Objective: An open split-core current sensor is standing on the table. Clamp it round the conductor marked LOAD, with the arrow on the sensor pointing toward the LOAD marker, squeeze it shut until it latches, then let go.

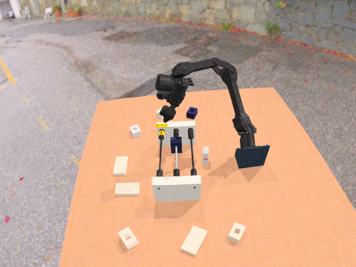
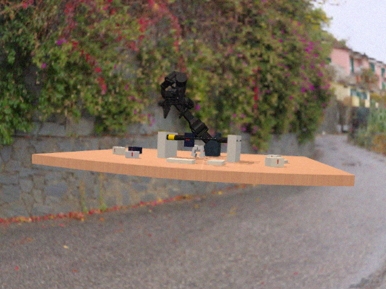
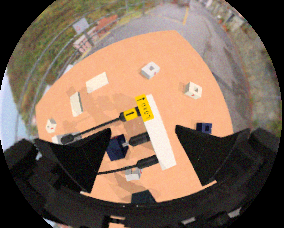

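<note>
The sensor [image 1: 205, 154] [image 2: 198, 151] [image 3: 132, 174] stands on the table [image 1: 281, 207] [image 2: 254, 170] [image 3: 125, 60], just beside the rack of three bars, on the side of the arm's base [image 1: 252, 157] [image 2: 212, 148] and away from the LOAD bar [image 1: 160, 157] [image 2: 206, 138] [image 3: 97, 129]. It is upright. In the top view its visible long side runs roughly the same way as the bars; in the exterior view its shape flares toward the table. A short red mark crosses it in the top view, but it is too small to tell which way the arrow points.

The yellow LOAD label [image 1: 162, 125] [image 3: 144, 107] sits on the far end block [image 1: 184, 141] [image 2: 163, 146] [image 3: 161, 137], at the end of the LOAD bar, which also wears a yellow collar [image 1: 161, 134] [image 2: 171, 137] [image 3: 130, 114]. The sensor is off that bar. A navy block [image 1: 176, 145] [image 2: 189, 140] [image 3: 117, 148] is on the middle bar.

The gripper [image 1: 167, 114] [image 2: 173, 116] [image 3: 143, 129] hangs above the table near the labelled end block, fingers spread wide, pointing down, with nothing between them. The sensor is well apart from them.
</note>
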Motion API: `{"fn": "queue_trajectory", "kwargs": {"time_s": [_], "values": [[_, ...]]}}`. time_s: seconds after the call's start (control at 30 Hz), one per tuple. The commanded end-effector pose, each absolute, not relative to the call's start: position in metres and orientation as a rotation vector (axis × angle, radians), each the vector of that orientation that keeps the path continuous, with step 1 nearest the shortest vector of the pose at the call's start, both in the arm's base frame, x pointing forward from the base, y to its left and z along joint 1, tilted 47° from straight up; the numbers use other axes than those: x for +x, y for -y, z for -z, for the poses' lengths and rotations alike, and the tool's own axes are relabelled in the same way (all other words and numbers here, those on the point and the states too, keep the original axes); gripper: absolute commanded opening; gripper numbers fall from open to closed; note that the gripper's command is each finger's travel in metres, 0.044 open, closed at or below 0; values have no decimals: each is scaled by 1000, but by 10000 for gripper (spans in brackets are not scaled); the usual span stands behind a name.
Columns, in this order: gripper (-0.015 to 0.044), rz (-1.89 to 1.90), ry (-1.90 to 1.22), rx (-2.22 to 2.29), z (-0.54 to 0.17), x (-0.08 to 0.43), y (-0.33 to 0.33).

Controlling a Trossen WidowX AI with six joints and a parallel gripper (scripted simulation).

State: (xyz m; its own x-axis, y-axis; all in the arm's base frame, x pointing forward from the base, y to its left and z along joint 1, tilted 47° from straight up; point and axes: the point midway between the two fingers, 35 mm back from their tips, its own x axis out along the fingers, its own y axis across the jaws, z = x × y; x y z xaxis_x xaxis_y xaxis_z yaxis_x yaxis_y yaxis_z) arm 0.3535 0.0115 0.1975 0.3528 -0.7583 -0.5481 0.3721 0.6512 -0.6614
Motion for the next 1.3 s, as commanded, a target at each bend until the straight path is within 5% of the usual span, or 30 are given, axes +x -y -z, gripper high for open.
{"fn": "queue_trajectory", "kwargs": {"time_s": [0.0, 0.3, 1.27], "values": [[440, 725, -1064, -473, -157, 324, -24], [440, 760, -1386, -481, -69, 204, -27], [440, 761, -1391, -481, -41, 204, 0]]}}
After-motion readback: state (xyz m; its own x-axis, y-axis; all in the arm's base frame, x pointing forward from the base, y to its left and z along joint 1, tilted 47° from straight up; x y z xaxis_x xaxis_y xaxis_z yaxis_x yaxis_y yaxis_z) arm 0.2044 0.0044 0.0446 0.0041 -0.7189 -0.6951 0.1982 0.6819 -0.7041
